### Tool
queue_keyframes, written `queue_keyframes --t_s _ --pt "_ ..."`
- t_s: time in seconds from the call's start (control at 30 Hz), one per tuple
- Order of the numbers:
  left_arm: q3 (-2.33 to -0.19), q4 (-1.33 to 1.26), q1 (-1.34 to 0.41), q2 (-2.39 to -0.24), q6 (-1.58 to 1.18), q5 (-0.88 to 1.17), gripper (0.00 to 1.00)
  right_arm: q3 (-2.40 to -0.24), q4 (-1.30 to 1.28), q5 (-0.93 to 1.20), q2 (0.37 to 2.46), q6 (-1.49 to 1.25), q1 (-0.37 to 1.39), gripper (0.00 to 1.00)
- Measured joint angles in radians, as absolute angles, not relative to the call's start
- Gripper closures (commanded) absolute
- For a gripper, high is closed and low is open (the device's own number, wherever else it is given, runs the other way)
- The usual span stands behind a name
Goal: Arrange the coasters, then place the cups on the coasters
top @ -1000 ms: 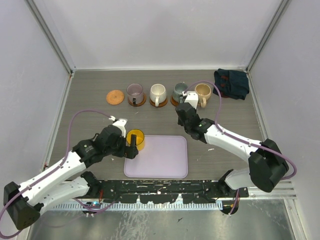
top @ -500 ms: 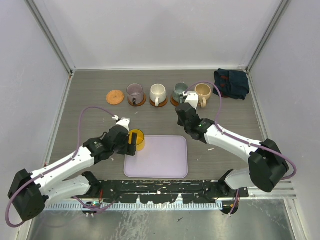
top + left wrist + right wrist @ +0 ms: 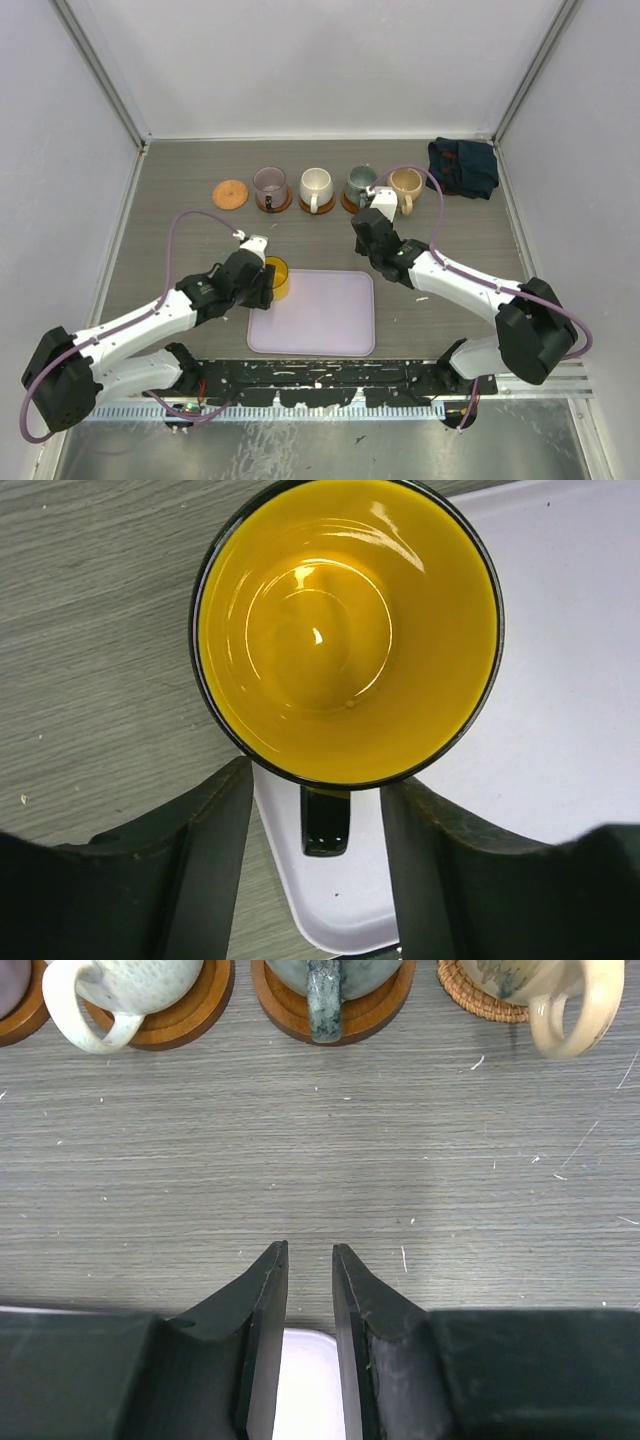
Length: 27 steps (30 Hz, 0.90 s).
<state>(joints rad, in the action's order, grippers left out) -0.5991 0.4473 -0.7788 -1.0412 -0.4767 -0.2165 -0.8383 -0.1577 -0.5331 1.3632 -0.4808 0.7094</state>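
**Left jaws stand around the yellow cup's handle**

The left gripper (image 3: 318, 790) has its jaws open, one on each side of the dark handle (image 3: 325, 822) of the yellow cup (image 3: 345, 630). There is a small gap on both sides. The cup stands upright at the far left corner of the light purple tray (image 3: 560, 680) on the grey table (image 3: 90, 630).

The right gripper (image 3: 310, 1260) has its jaws almost together and holds nothing. It hangs over the table by the tray's far edge.

Farther back, four cups sit in a row on coasters (image 3: 335, 1020): the glass cup (image 3: 269, 184), white cup (image 3: 316, 184), grey-green cup (image 3: 359, 183) and tan cup (image 3: 405, 183). One bare coaster (image 3: 230, 193) lies left of them. A blue cloth (image 3: 463, 166) lies far right.
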Motion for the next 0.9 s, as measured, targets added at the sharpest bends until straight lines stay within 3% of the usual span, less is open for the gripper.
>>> queue_keyframes --t_s 0.23,0.33,0.9 --pt "-0.594 0.437 -0.779 -1.050 -0.477 -0.213 0.76 -0.838 -0.157 -0.522 1.363 -0.485 0.709 0.70" --pt "-0.587 0.437 -0.779 -1.052 -0.476 -0.211 0.99 -0.838 -0.157 -0.519 1.363 -0.486 0.709 0.70" --pt "-0.582 0.461 -0.781 -0.925 -0.475 -0.257 1.00 -0.829 -0.117 -0.378 1.463 -0.487 0.709 0.76"
